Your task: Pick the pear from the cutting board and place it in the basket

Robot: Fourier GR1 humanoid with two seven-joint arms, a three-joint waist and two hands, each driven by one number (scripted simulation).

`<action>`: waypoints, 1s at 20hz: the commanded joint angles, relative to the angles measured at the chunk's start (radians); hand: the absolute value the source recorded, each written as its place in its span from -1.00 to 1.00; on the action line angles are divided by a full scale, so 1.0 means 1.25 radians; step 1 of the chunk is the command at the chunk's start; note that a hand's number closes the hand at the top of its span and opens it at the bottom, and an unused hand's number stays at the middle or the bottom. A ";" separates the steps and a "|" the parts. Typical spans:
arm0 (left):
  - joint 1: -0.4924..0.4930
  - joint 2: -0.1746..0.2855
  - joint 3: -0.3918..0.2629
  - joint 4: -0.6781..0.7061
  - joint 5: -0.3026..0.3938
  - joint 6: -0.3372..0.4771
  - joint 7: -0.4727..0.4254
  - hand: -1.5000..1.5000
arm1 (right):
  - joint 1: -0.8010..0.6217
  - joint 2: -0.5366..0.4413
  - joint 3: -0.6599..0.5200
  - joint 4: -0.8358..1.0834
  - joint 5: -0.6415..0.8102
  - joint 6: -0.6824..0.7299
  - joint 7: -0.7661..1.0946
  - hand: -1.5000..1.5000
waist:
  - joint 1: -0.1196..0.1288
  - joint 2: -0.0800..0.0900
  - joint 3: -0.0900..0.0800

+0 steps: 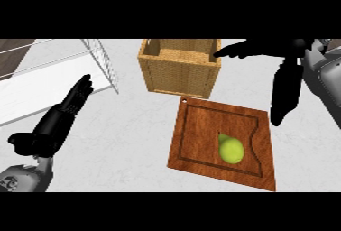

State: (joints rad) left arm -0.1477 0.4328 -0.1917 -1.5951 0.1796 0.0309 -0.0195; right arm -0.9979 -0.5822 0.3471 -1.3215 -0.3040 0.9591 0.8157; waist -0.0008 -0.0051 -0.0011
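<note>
The pear [230, 150] lies on the cutting board [200, 135], in the board's right half and inside its carved groove, with its narrow end pointing towards the basket [180, 76]. Nothing touches it. Its underside is hidden against the wood.

The cutting board lies flat and askew on the pale worktop [133, 135]. Its far corner comes right up to the basket's near wall; whether the two touch cannot be told. The basket is a square woven box, open at the top. Its far rim is cut off at the view's upper edge, and its inside is in shadow, so the bottom is hard to make out.

The right robot hand [288, 50] hangs at the upper right, wide open and holding nothing. Its fingers stretch left towards the basket's right rim, and its thumb points straight down in the view, its tip over the board's right edge. How high it hovers is not readable from this steep angle, nor whether the fingers touch the rim. Its grey forearm [324, 72] is cut off by the right edge.

The left robot hand [61, 116] rests at the left, well apart from the board, open with fingers straight and holding nothing. Beyond it stands a white wire rack [103, 63], only partly in view.
</note>
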 commanded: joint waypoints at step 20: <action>-0.001 -0.071 0.060 0.032 -0.078 -0.060 -0.022 0.00 | 0.337 0.112 -0.020 -0.110 0.441 -0.117 -0.242 -1.00 | 0.006 0.005 0.001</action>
State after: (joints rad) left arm -0.1705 0.3586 -0.1283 -1.5593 0.1044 -0.0344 -0.0220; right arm -0.6145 -0.4436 0.3286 -1.4959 0.1137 0.8451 0.6480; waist 0.0030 0.0010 0.0004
